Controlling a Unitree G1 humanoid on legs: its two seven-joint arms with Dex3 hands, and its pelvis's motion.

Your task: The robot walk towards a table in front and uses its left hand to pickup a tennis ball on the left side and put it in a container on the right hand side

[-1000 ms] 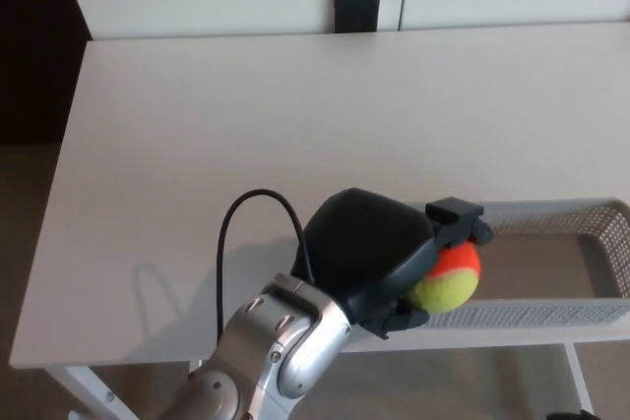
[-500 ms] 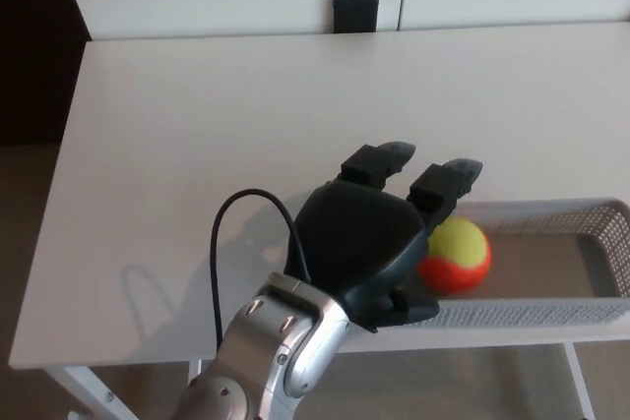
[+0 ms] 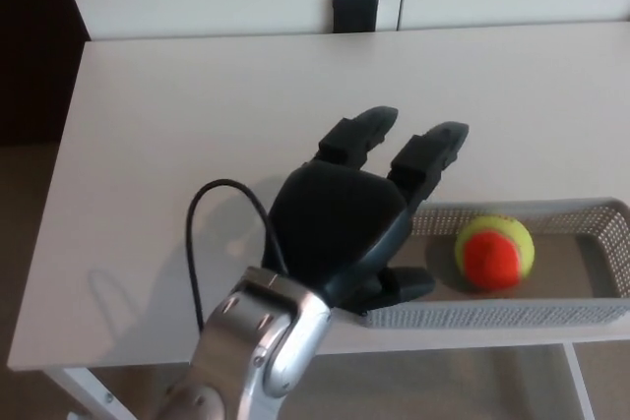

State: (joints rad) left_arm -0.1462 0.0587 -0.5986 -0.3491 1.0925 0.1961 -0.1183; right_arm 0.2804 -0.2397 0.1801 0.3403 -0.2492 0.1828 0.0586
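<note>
On white table (image 3: 197,125) | mesh tray (image 3: 551,314) holds ball (image 3: 494,253)

Table (image 3: 197,125) open leftward; container (image 3: 512,314) walls ring ball (image 3: 494,253)

No legible text or markings.

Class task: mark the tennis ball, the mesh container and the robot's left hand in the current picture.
tennis ball (image 3: 494,253), head view, on its orange patch.
mesh container (image 3: 512,314), head view, on its front wall.
left hand (image 3: 340,228), head view, on the back of the palm.
</note>
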